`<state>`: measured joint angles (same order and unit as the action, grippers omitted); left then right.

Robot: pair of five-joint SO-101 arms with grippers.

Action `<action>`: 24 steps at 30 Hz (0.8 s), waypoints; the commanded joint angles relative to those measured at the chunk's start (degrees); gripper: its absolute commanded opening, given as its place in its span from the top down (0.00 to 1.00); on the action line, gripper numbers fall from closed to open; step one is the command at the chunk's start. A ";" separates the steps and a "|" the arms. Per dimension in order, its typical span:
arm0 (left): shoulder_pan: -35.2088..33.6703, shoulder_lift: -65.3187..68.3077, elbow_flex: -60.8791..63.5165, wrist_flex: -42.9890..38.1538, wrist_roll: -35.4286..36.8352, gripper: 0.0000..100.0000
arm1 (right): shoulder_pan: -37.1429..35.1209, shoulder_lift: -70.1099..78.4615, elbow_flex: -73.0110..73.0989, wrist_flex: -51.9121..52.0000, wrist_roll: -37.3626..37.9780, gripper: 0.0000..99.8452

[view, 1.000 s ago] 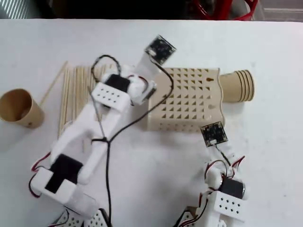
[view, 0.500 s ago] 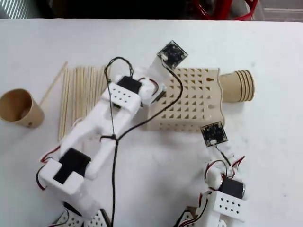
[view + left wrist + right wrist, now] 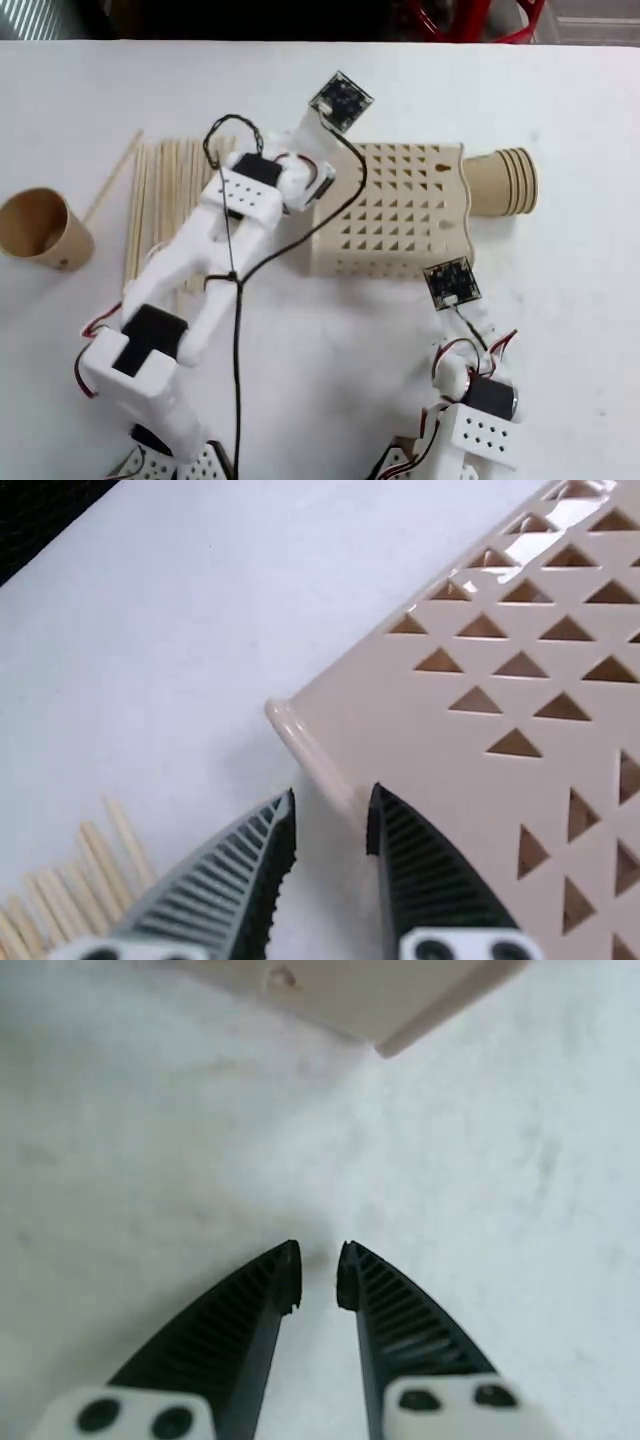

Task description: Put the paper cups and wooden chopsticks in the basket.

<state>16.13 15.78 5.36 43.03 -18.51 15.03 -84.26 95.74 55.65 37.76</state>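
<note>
The beige basket [image 3: 400,210] lies on its side mid-table, a perforated wall facing up. A stack of paper cups [image 3: 505,182] lies on its side against the basket's right end. A single cup [image 3: 40,228] stands far left, with a row of wooden chopsticks [image 3: 165,200] beside it. My left gripper [image 3: 320,170] is at the basket's left end. In the left wrist view it [image 3: 330,815] stands narrowly open astride the basket rim [image 3: 310,755], with chopstick tips [image 3: 95,865] beside it. My right gripper [image 3: 318,1270] hovers low over bare table near the basket corner [image 3: 380,990], closed to a slit and holding nothing.
The white table [image 3: 560,330] has free room in front of the basket and on the right. Black cables [image 3: 235,290] trail over the left arm. The right arm's base [image 3: 480,430] sits at the front edge.
The left arm swung right over the basket's corner, then came back left to the rim. The basket, cups, chopsticks and right arm kept still.
</note>
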 commanded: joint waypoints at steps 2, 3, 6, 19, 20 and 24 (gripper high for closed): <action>-3.56 4.70 0.26 0.00 -0.26 0.87 | 0.31 -0.40 0.09 -1.19 0.70 0.93; -3.56 4.88 0.26 0.00 -0.26 0.87 | 0.31 -0.40 0.09 -1.19 0.70 0.93; -4.18 4.88 0.26 0.00 -0.26 0.87 | 0.31 -0.40 0.09 -1.19 0.70 0.93; -6.37 5.14 0.62 0.35 -0.26 0.87 | 0.31 -0.40 0.09 -1.19 0.70 0.93; -6.37 5.14 1.14 0.26 -0.26 0.87 | 0.31 -0.40 0.09 -1.19 0.70 0.93; -6.55 5.14 3.25 0.00 -0.35 0.87 | 0.31 -0.40 0.09 -1.19 0.70 0.93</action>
<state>9.36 20.44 7.47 43.12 -18.51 15.03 -84.26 95.74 55.65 37.76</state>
